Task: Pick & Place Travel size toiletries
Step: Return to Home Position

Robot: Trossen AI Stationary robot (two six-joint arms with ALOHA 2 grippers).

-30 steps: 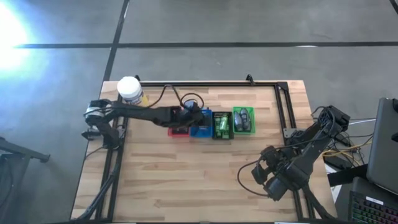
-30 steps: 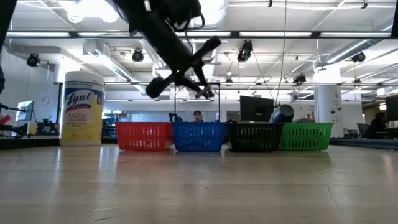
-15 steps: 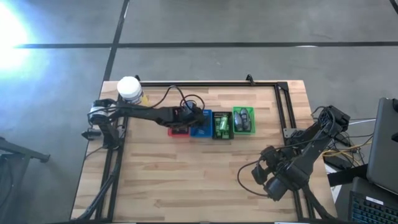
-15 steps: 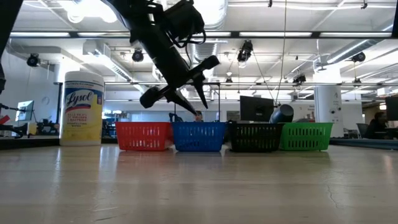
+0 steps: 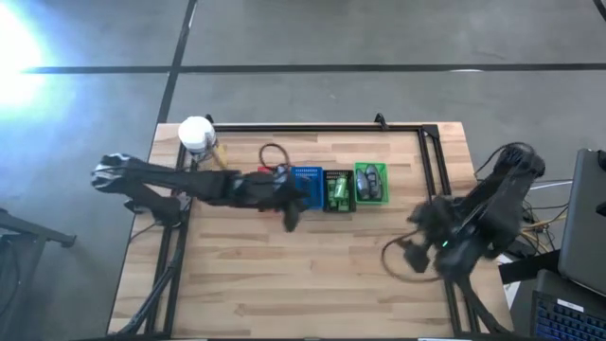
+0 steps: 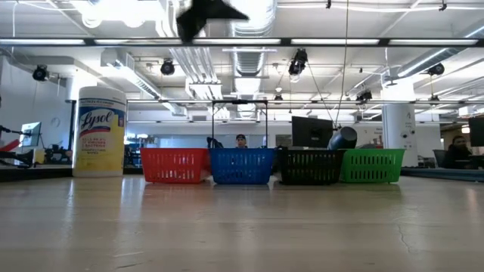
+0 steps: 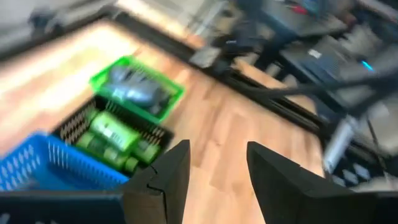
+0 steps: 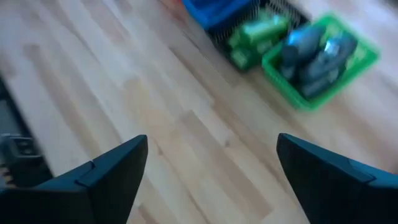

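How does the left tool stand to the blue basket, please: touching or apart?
Apart. The low view shows the left tool high above the blue basket, with clear air between them.

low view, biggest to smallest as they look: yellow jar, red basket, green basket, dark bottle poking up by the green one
1. yellow jar, clearly the largest.
2. red basket and green basket look alike, so no ranking between them.
3. dark bottle, smallest, with only its top showing.

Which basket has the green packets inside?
The black basket: green packets fill it. It sits between the blue basket and the green basket, which holds grey things instead.
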